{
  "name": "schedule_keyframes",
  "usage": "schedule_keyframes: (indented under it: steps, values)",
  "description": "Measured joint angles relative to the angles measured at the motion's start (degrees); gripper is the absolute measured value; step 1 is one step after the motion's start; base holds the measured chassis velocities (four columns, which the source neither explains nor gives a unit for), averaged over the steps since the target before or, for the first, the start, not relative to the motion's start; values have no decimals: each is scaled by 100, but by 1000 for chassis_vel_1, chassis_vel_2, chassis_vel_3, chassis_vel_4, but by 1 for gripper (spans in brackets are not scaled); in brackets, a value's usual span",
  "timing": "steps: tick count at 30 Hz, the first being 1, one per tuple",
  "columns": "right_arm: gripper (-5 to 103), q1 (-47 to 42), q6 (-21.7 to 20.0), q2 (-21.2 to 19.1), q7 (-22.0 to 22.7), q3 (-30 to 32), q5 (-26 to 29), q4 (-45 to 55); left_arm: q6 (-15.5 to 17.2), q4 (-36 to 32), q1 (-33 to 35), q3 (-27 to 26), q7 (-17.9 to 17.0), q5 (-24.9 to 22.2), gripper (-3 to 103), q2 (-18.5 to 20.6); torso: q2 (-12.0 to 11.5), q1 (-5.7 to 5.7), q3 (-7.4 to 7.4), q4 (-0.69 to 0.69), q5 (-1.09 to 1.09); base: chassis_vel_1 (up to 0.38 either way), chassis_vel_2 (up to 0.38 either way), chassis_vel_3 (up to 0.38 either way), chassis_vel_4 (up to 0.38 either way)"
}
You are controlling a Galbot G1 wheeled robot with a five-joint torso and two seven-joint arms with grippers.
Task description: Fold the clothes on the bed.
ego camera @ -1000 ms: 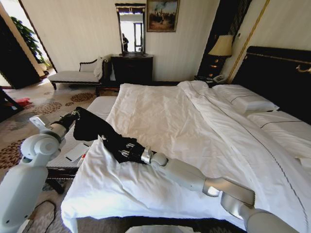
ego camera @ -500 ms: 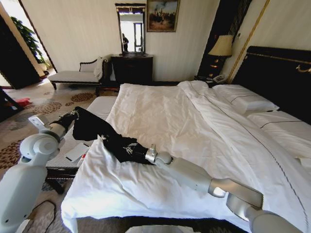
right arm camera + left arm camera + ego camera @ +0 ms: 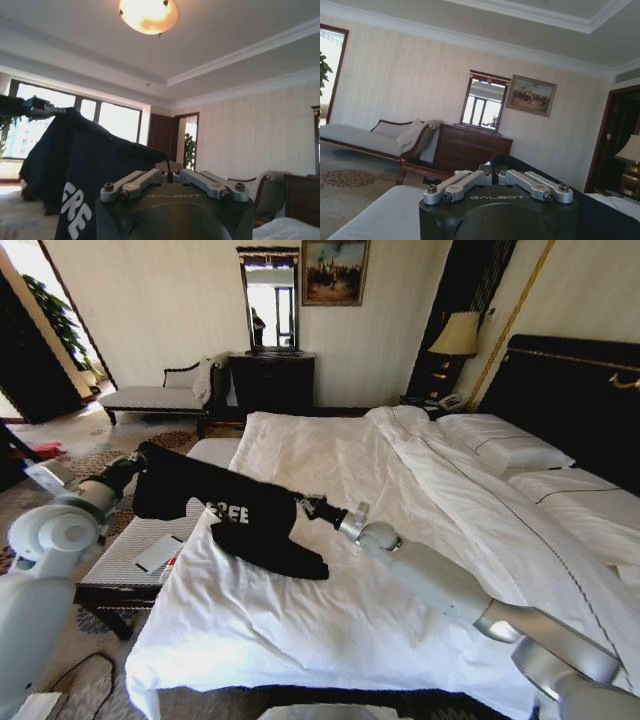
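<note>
The clothes are one black T-shirt (image 3: 228,510) with white "FREE" lettering, stretched in the air over the near left corner of the bed (image 3: 330,470). Its lower hem rests on the white duvet. My left gripper (image 3: 135,462) is shut on one upper corner, out past the bed's edge. My right gripper (image 3: 302,506) is shut on the other upper corner, above the duvet. In the right wrist view the shirt (image 3: 75,160) hangs ahead of the shut fingers (image 3: 145,177), with the left gripper (image 3: 37,107) at its far corner. In the left wrist view, black cloth (image 3: 600,215) lies behind the fingers (image 3: 470,181).
A padded bench (image 3: 125,555) with a white card (image 3: 157,553) stands below the shirt, beside the bed. Pillows (image 3: 505,450) and a dark headboard (image 3: 570,390) are at right. A chaise (image 3: 150,395), dresser (image 3: 272,380) and lamp (image 3: 458,337) line the far wall.
My right gripper rose off the duvet and moved right while the left rose a little. The bunched shirt has spread flat between them, and its lettering now shows.
</note>
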Motion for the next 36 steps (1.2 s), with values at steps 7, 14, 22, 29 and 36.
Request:
schedule_keyframes:
  steps: [7, 14, 22, 29, 36]
  values:
    - [0, -227, 51, -456, 445, 1183, 632, 1141, -358, -662, 319, -617, 266, -249, 1, 254, 1, 0, 0, 2, -1, 0, 0, 0, 0]
    - [0, -253, 92, -1221, 493, 2159, 1422, 1981, -561, -1390, 557, -1430, 380, -774, 1, 634, 1, 0, -1, 0, 1, 0, 0, 0, 0]
    - [0, -471, 1, -2642, 418, 3254, 2562, 3064, -733, -1933, 904, -2579, 421, -1483, 1, 1167, 2, -2, -2, -3, 0, 0, 0, 0, 0]
    - [0, -938, -180, -3687, 611, 4304, 3151, 4028, -622, -2456, 1226, -3340, 333, -2298, 1, 1295, 2, -2, -1, 1, -2, 0, 0, 0, 0]
    - [0, -1676, -365, -4109, 764, 5221, 3225, 4299, -279, -2764, 1416, -3463, 11, -2637, 1, 1078, 2, -2, -1, 0, -1, 0, 0, 0, 0]
